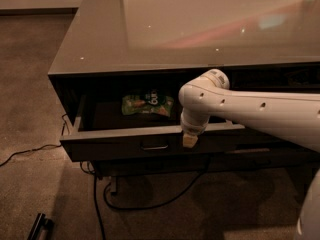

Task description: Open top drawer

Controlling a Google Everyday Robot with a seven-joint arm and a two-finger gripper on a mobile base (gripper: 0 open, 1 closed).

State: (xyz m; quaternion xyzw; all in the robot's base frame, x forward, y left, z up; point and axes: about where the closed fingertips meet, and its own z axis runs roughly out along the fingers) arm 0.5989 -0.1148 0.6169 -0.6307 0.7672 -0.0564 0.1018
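The top drawer (115,145) of the dark cabinet stands pulled out toward me, its grey floor showing. Its small metal bar handle (154,147) sits at the middle of the flat front. My gripper (189,139) points down at the end of the white arm (260,113). It rests at the drawer front's upper edge, just right of the handle. Inside the drawer, toward the back, lies a green snack bag (148,105).
The cabinet's glossy top (200,29) overhangs the drawer. A lower drawer front (250,154) lies beneath, at the right. Black cables (150,204) trail over the carpet under and left of the cabinet. A dark bar-shaped object (40,226) lies at the bottom left.
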